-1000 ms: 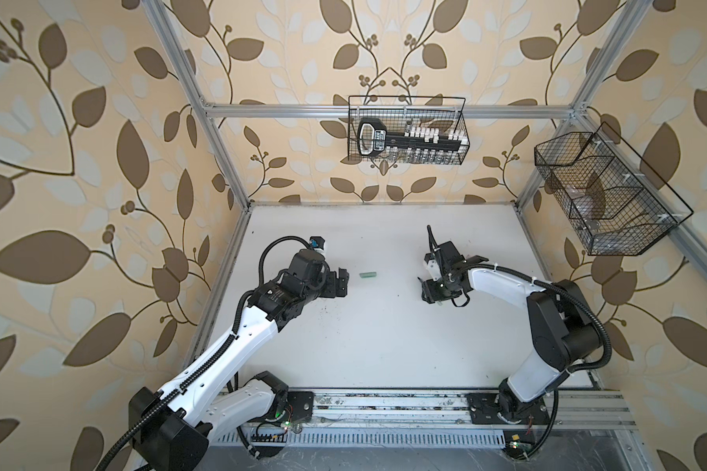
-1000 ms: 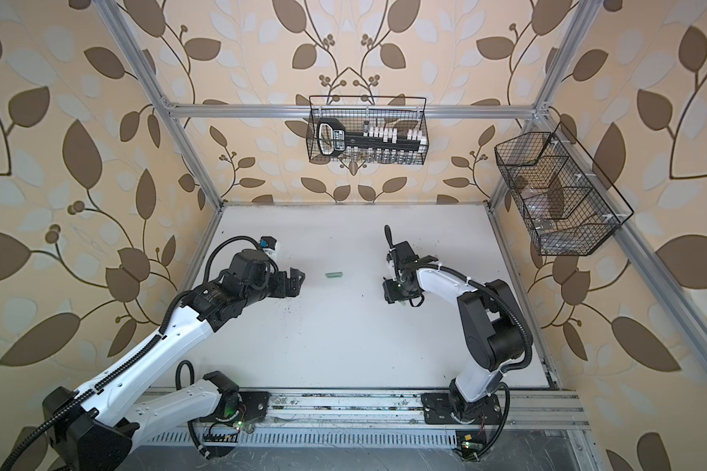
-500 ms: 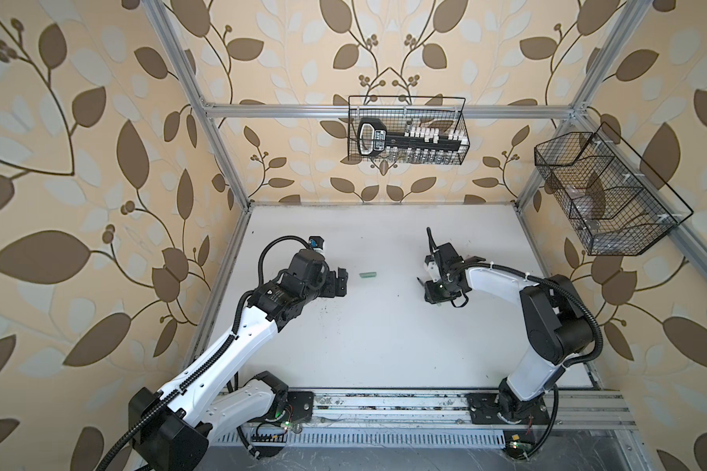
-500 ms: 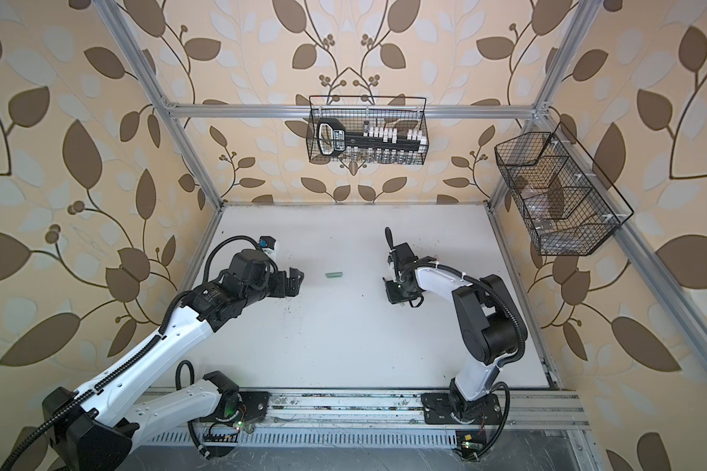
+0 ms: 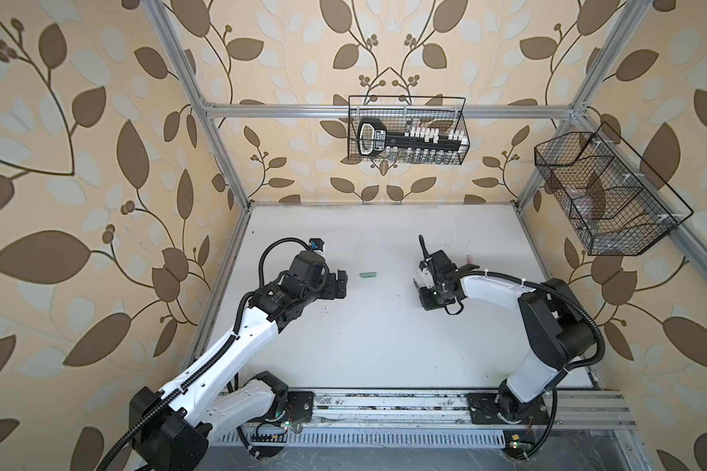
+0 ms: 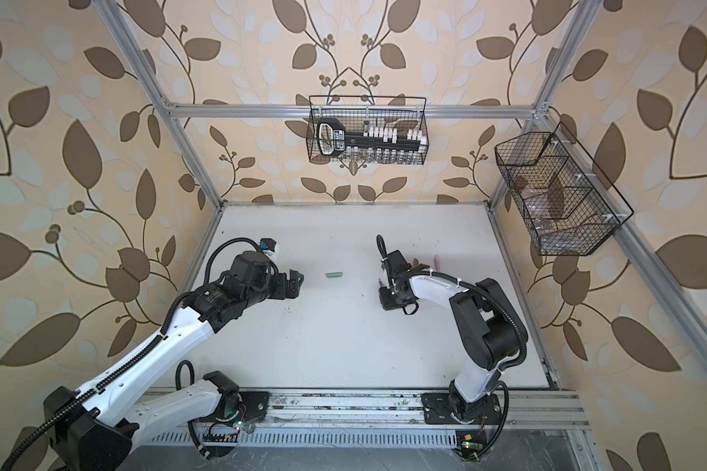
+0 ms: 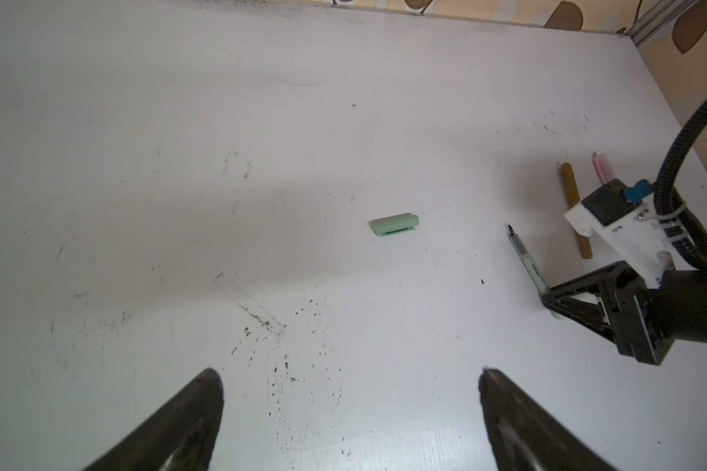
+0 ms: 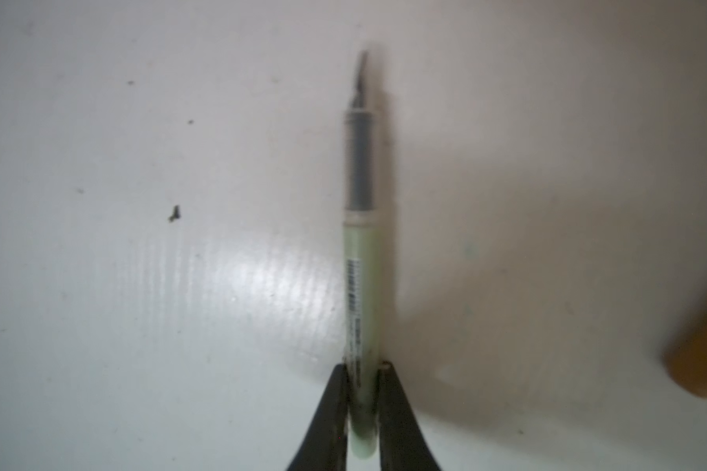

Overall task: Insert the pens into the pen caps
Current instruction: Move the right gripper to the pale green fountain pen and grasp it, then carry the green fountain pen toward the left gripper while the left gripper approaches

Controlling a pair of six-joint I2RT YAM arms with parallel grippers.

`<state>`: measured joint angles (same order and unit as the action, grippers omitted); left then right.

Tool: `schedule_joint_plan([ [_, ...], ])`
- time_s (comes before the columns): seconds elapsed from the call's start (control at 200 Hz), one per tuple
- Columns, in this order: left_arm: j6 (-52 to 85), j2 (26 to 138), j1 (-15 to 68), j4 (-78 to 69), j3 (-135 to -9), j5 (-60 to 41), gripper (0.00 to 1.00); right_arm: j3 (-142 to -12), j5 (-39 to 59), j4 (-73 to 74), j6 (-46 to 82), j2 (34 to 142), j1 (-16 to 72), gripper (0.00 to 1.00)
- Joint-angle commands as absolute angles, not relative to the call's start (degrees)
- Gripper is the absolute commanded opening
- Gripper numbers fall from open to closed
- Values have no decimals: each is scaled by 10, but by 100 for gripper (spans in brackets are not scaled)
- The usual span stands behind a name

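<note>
The green pen (image 8: 362, 285) is being pinched near its rear end by the right pincer (image 8: 365, 367), its dark tip pointing straight ahead of the pincer along the counter (image 8: 139, 285). The green cap (image 7: 394, 225) is lying ahead of the left pincer (image 7: 350, 377), which is being held spread wide and empty. A brown pen (image 7: 574, 212) and pink pen (image 7: 603, 169) are lying just beyond the right pincer.
</note>
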<state>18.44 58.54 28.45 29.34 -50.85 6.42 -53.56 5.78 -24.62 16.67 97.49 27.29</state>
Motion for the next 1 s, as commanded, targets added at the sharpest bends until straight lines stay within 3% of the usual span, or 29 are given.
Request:
schedule_joint_plan([
  [0.0, 188, 579, 286, 283, -501, 69, 99, -484, 121, -231, 228, 989, 308, 12],
  [0.255, 192, 591, 286, 277, -489, 59, 99, -436, 120, -137, 379, 942, 410, 8],
  [0.485, 226, 595, 286, 236, -438, 21, 99, -412, 105, -64, 475, 934, 473, 13],
  [0.735, 291, 603, 291, 195, -372, -25, 99, -434, 135, -59, 465, 951, 478, 28],
  [0.815, 329, 598, 312, 161, -341, -36, 99, -440, 143, -59, 462, 942, 478, 41],
  [0.995, 399, 613, 400, 91, -304, 6, 99, -447, 159, -101, 438, 908, 473, 45],
])
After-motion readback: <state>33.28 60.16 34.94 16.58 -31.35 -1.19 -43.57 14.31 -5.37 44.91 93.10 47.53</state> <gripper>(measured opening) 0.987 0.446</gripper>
